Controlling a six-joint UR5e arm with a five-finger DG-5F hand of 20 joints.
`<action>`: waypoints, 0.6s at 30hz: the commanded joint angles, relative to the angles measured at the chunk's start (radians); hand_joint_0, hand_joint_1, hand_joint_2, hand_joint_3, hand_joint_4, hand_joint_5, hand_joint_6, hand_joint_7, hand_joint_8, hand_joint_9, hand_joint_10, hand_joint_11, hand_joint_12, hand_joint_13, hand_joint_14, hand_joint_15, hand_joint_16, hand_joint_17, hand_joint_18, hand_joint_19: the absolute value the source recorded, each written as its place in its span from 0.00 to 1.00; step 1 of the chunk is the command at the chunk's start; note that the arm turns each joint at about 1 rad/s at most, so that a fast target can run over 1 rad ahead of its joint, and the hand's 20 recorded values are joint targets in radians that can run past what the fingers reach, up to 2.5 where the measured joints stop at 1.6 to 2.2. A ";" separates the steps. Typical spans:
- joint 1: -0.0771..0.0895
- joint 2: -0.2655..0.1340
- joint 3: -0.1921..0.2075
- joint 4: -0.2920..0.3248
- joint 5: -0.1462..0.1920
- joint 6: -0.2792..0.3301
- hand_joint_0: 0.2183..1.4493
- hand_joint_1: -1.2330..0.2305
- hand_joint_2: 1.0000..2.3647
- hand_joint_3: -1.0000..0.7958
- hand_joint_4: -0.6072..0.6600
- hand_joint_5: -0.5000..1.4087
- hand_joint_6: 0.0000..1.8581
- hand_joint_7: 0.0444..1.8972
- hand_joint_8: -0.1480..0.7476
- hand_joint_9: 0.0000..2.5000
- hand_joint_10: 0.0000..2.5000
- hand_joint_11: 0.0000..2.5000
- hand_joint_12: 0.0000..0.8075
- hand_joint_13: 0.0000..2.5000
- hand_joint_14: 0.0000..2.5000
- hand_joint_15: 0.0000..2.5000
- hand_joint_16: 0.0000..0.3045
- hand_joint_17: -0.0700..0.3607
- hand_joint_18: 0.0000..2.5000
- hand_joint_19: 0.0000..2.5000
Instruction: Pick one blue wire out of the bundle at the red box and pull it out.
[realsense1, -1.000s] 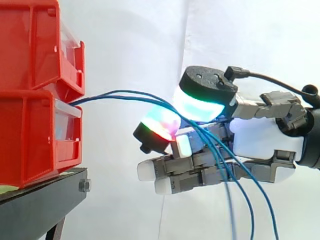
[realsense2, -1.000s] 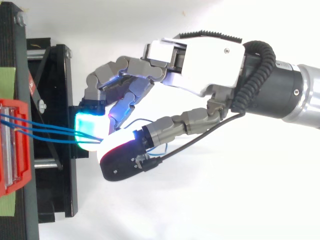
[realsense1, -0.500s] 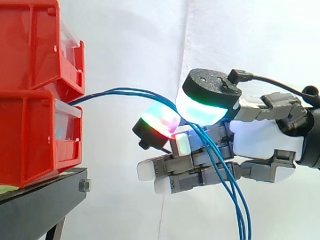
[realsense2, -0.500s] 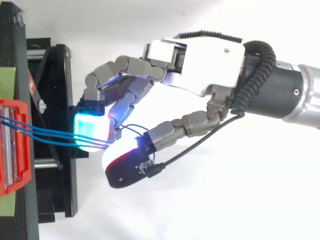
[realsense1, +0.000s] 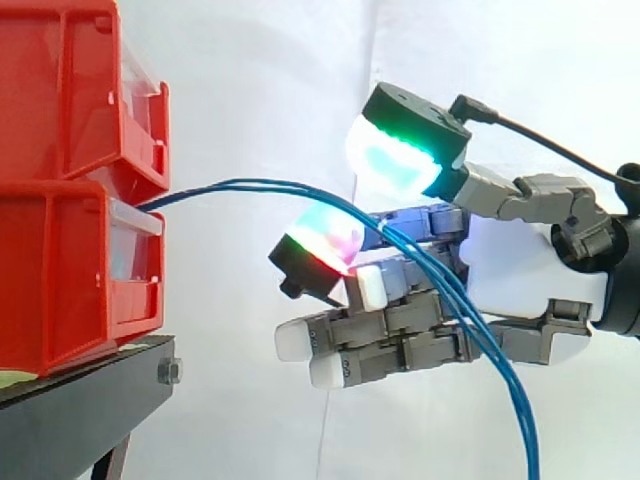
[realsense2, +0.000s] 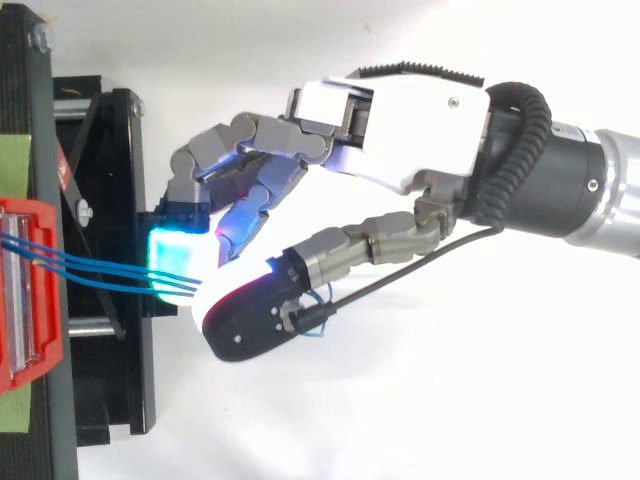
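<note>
Hand (realsense1: 520, 275) released | side view: thumb pad apart above blue wires (realsense1: 250, 185) | top view: thumb covers that gap

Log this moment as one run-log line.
stage: pick wire | hand: at blue wires, grip unclear | blue wires: run to red box, none out

black stand (realsense1: 80, 405) with a corner bolt (realsense1: 168, 372), before a white curtain (realsense1: 260, 90).
</note>
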 joint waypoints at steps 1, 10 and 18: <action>0.000 0.000 0.000 0.000 0.000 0.002 0.30 0.43 0.01 0.33 0.59 0.20 0.44 0.58 0.47 0.44 0.01 0.25 0.44 0.27 0.01 0.14 0.16 0.42 0.19 0.16; 0.000 0.000 0.000 0.000 0.000 -0.001 0.32 0.29 0.01 0.39 0.58 0.18 0.47 0.56 0.48 0.40 0.01 0.27 0.43 0.27 0.01 0.14 0.16 0.42 0.20 0.16; 0.000 0.000 0.000 0.000 0.000 -0.001 0.34 0.26 0.01 0.42 0.55 0.17 0.48 0.55 0.47 0.38 0.01 0.28 0.43 0.27 0.01 0.14 0.17 0.43 0.20 0.16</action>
